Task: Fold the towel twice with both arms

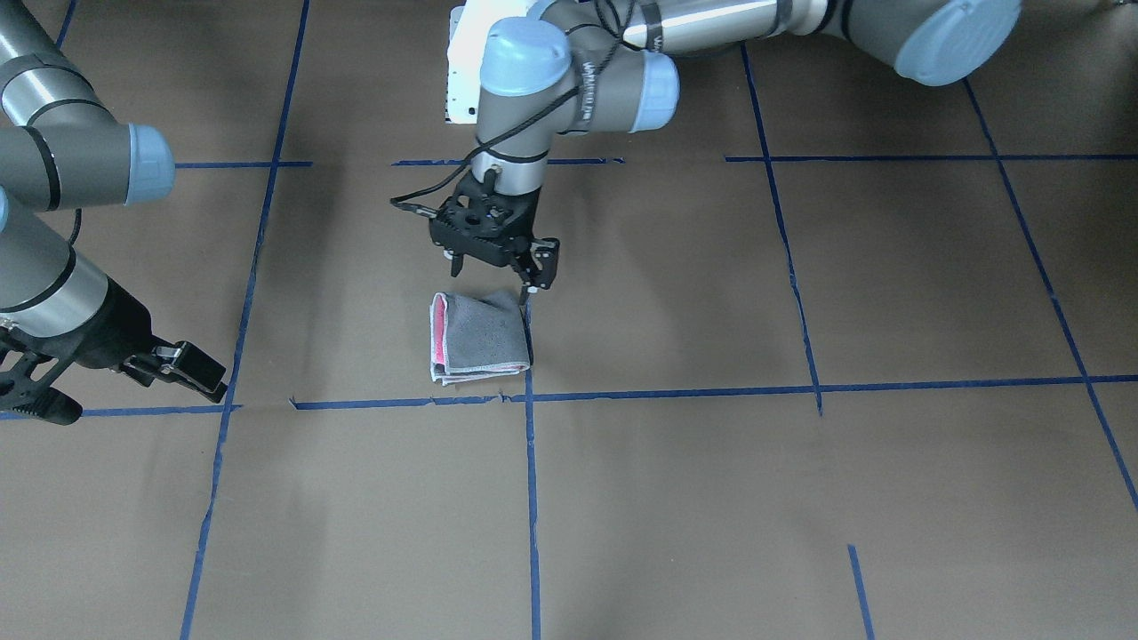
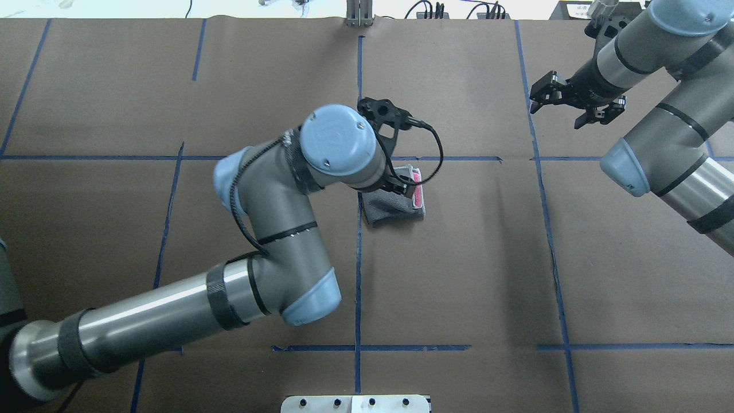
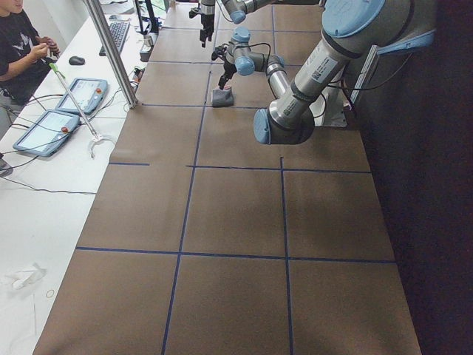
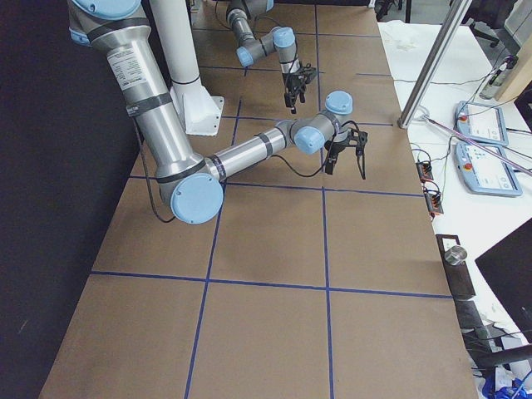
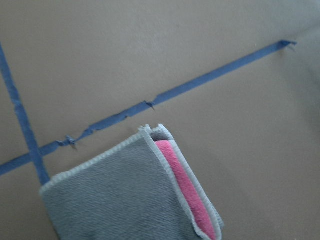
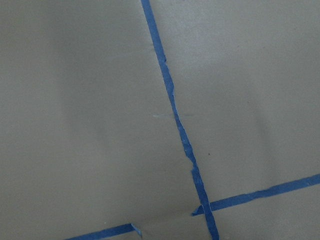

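The towel (image 1: 480, 340) lies folded into a small square on the brown table, grey face up, with pink showing between the layers at one edge. It also shows in the overhead view (image 2: 394, 205) and the left wrist view (image 5: 125, 200). My left gripper (image 1: 495, 276) hangs well above the towel, jaws open and empty. My right gripper (image 1: 124, 391) is open and empty, well away from the towel to my right; it also shows in the overhead view (image 2: 565, 112).
Blue tape lines (image 1: 531, 462) grid the brown table cover. A white base plate (image 2: 355, 403) sits at the table's near edge. A side bench with tablets (image 3: 44, 129), a metal post (image 3: 111, 52) and a seated operator (image 3: 22, 44) runs along the table's far side.
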`<state>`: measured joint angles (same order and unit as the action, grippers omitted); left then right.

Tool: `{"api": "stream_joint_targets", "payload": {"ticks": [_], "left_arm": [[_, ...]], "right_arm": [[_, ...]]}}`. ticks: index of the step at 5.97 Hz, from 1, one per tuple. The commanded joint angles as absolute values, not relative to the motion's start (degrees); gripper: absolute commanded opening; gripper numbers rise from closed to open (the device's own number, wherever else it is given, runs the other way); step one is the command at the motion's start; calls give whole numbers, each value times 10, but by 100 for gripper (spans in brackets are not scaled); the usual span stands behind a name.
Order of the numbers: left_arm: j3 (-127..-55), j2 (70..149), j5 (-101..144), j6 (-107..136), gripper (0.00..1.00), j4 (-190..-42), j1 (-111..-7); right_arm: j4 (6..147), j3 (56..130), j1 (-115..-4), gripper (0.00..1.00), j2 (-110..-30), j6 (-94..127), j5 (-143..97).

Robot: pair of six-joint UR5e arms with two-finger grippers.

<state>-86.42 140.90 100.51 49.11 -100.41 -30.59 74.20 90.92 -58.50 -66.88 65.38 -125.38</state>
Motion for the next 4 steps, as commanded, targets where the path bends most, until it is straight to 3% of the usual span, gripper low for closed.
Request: {"api": "stream_joint_targets", "payload": {"ticks": [1, 2, 4], "left_arm": [[-944, 1368, 1104, 490, 100, -917, -393], [-991, 1314, 1178, 461, 100, -883, -459], [-1014, 1203, 1321, 347, 100, -855, -601]], "right_arm": [[750, 920, -607, 100, -673, 634, -1278], [782, 922, -639, 100, -676, 554, -1300], [818, 932, -682, 100, -732, 388, -1310]]}}
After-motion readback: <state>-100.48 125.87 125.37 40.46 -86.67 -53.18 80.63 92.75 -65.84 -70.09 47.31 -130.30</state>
